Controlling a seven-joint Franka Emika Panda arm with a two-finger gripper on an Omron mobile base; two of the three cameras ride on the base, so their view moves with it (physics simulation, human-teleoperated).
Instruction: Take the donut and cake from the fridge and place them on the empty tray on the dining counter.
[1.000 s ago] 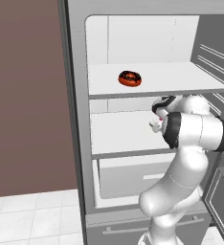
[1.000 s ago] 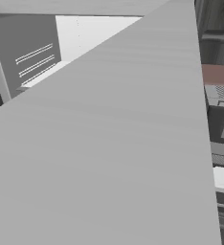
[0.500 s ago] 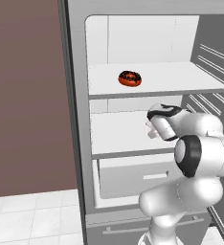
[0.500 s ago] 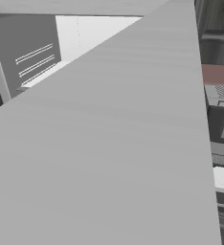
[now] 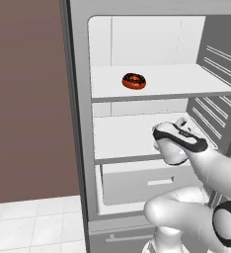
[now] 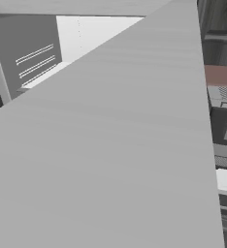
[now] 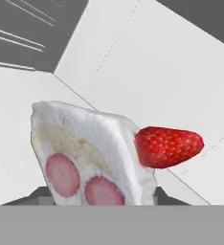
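Note:
The fridge (image 5: 80, 123) stands open. The donut (image 5: 134, 81), with dark icing and reddish sides, lies on its upper white shelf (image 5: 186, 81). My gripper (image 5: 176, 129) reaches in over the middle shelf (image 5: 122, 136), below and to the right of the donut. In the hand view the cake (image 7: 85, 153), a white wedge with a strawberry (image 7: 169, 146) on top, sits tilted between the dark fingertips (image 7: 33, 197). The gripper (image 7: 102, 200) is shut on it. The tray and the dining counter are out of view.
A brown wall (image 5: 26, 99) stands left of the fridge, over white floor tiles (image 5: 33, 225). A white drawer (image 5: 147, 180) sits under the middle shelf. A flat grey panel (image 6: 110, 145) close to the camera blocks most of the right base view.
My elbow has swung down and toward the camera. The hand stays at the middle shelf with the cake and sits a little lower. The donut has not moved.

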